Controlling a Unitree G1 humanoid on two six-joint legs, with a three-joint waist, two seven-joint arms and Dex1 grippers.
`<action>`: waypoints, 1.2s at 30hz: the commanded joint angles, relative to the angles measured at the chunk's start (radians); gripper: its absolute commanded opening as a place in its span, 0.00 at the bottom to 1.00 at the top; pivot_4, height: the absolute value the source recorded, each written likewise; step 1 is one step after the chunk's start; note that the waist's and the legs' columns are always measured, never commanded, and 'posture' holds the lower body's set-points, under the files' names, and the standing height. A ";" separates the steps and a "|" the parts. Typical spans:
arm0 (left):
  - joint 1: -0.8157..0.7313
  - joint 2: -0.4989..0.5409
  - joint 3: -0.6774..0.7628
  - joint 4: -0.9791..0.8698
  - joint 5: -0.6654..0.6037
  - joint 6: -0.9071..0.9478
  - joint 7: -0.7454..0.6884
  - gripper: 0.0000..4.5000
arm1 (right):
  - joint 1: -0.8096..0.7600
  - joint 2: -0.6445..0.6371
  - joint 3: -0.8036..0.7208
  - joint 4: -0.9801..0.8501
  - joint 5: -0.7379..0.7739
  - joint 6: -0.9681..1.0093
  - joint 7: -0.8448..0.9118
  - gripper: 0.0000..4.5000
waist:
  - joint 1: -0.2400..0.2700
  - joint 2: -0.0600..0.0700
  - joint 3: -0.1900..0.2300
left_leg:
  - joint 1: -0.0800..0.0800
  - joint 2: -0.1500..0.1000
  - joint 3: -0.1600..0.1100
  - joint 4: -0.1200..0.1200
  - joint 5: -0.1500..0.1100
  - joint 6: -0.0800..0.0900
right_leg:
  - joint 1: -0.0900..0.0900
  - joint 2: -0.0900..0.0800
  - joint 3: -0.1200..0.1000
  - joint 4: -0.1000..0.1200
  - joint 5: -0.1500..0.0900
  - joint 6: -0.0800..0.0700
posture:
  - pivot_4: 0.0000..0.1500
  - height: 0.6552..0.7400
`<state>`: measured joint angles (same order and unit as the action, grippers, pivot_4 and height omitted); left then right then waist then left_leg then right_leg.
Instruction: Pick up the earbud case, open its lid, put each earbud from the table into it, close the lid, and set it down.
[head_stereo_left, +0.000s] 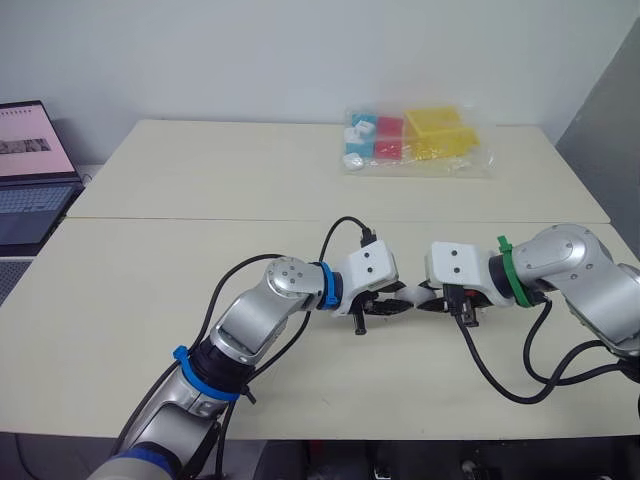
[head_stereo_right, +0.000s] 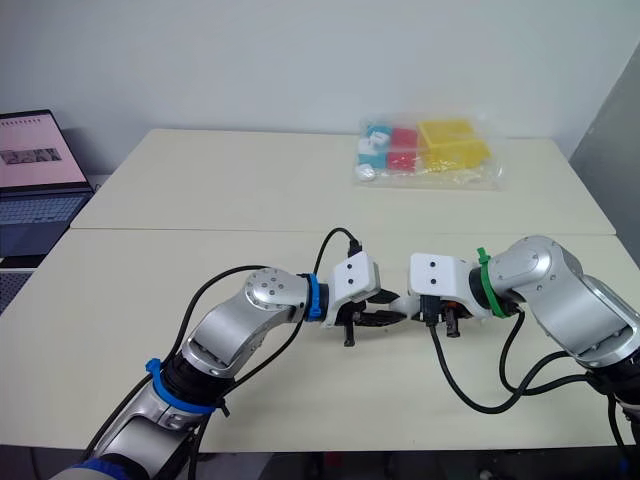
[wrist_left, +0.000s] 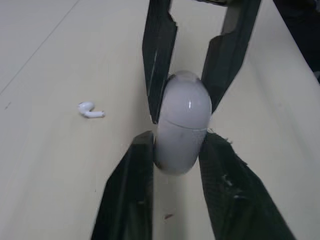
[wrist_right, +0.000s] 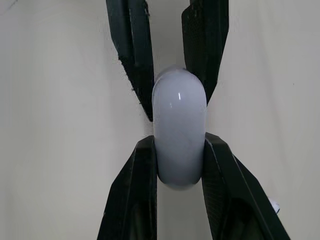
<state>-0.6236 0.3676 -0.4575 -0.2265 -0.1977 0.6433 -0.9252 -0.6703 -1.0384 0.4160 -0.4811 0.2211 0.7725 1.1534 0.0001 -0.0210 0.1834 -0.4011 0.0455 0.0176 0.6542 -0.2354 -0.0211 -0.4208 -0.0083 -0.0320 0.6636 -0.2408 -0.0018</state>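
At the near middle of the flat cream table (head_stereo_left: 150, 300), my left pincer (head_stereo_left: 396, 304) and my right pincer (head_stereo_left: 431, 303) meet tip to tip. Between them they carry the glossy white, rounded plastic earbud case (wrist_left: 182, 122), lifted a little off the surface. Each pincer is pinching it: the left's two black fingers press the lower body from either side, and the right's clamp the domed end beyond the thin seam. That seam reads as shut, so I judge the pick-up done and the lid-opening step in hand.

The next move calls for one pincer to hold the body firm while the other frees the domed part and swings it back on its hinge, without squeezing the lid closed. One small white earbud (wrist_left: 91, 110) lies on the table near the case, waiting to go in. A white speck beside my right finger may be the other; I cannot tell.

My left forearm reaches in from the near left with the elbow bent, and my right comes in low from the right, so the wrists face each other.
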 joint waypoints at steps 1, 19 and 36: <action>-0.014 -0.007 0.007 -0.019 -0.003 -0.015 0.003 0.18 | -0.007 -0.004 -0.034 -0.027 -0.018 -0.014 0.001 0.18 | 0.000 0.000 0.000 | 0.000 0.000 0.000 0.001 0.000 0.000 | 0.000 0.000 0.000 0.000 0.000 0.000 | 1.00 0.95; 0.024 -0.010 0.026 0.003 -0.012 -0.073 0.015 0.18 | 0.004 -0.038 -0.093 -0.002 -0.002 -0.010 0.051 0.87 | 0.000 0.000 0.000 | -0.001 0.000 -0.001 0.004 0.000 0.000 | 0.001 0.000 0.000 0.001 0.000 0.000 | 1.00 0.95; 0.209 -0.094 0.226 0.244 -0.122 -0.493 -0.075 0.18 | 0.264 -0.018 -0.499 -0.039 0.132 -0.259 0.001 0.88 | 0.001 0.000 0.000 | 0.000 0.001 0.000 0.006 0.000 0.000 | 0.002 0.000 0.000 0.002 0.000 0.000 | 1.00 0.95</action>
<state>-0.4116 0.2717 -0.2296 0.0331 -0.3252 0.1867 -0.9831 -0.4014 -1.0470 -0.0426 -0.4821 0.3445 0.5323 1.1756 0.0010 -0.0212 0.1836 -0.4015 0.0461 0.0167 0.6602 -0.2356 -0.0211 -0.4190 -0.0084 -0.0321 0.6656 -0.2404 -0.0014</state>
